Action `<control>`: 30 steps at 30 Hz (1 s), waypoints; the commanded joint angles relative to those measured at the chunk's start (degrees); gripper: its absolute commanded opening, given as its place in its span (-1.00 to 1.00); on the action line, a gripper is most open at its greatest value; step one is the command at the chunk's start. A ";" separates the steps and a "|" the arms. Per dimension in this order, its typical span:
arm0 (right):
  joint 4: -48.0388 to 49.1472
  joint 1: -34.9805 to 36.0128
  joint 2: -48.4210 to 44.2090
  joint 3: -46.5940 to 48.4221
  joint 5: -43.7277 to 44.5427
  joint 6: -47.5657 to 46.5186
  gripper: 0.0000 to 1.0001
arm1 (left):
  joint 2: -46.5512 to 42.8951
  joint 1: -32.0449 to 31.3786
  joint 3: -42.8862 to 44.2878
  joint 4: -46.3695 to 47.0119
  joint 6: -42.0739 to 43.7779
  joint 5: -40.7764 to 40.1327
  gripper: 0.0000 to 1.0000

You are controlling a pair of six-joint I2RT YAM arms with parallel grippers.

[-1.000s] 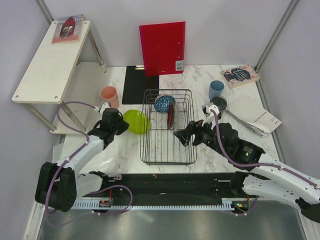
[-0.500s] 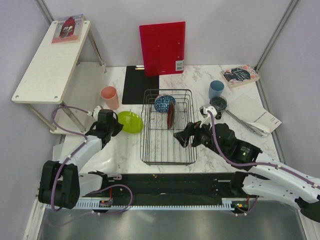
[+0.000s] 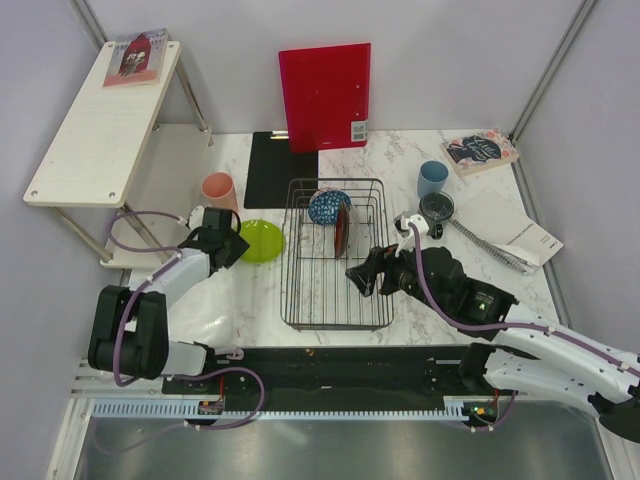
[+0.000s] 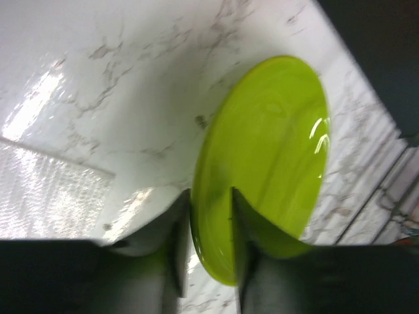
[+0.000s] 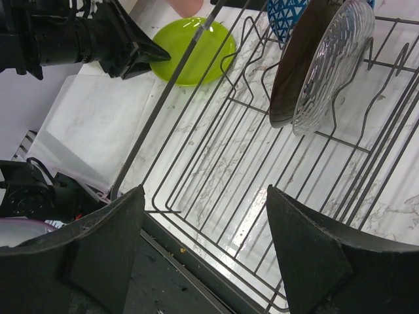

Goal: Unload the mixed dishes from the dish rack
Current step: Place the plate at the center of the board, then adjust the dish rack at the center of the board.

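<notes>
White marble desk (image 3: 395,165), black wire dish rack (image 3: 330,285) in the middle. Left jaws opening around near rim of lime-green dish (image 4: 268,150), which is low at the desk just left of the rack, near pink cup (image 3: 219,193); contact with desk unclear. Right jaws spread wide, holding nothing, over rack's right side. At rack's far end: blue patterned bowl (image 3: 328,206), then dark red plate (image 3: 341,228) and clear glass plate (image 5: 330,62) upright, side by side. Light blue cup (image 3: 433,179) and dark grey mug (image 3: 437,207) on desk right of rack.

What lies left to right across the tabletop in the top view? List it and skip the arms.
pink cup → green dish → rack → blue cup → book
</notes>
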 commanded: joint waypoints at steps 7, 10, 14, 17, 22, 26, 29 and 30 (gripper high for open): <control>1.56 0.20 0.15 0.23 0.73 -1.00 0.64 | -1.18 0.47 -0.79 -10.48 0.68 0.32 0.66; 1.56 0.20 0.68 0.85 1.00 -1.35 0.63 | -4.42 0.47 -0.97 -12.06 0.94 0.67 0.78; 0.95 0.20 1.47 2.07 2.40 -2.05 0.64 | -11.09 0.38 -0.27 -13.91 1.47 3.04 0.99; -0.62 0.29 2.61 3.74 5.20 -2.84 0.64 | -14.79 0.38 1.31 -15.23 2.08 4.71 0.99; -3.53 -0.06 5.24 6.73 11.45 -4.34 0.64 | -19.02 -0.06 4.74 -16.11 3.22 9.71 0.99; -12.28 -2.08 12.95 12.25 21.98 -6.10 0.64 | -19.81 -3.83 6.59 -15.41 5.06 10.52 0.99; -15.48 -6.56 17.37 13.16 26.22 -6.98 0.61 | -19.46 -9.01 7.29 -14.44 7.00 7.36 0.99; -15.31 -9.35 18.77 12.72 25.79 -6.98 0.61 | -19.03 -10.33 7.56 -13.92 7.27 6.40 0.99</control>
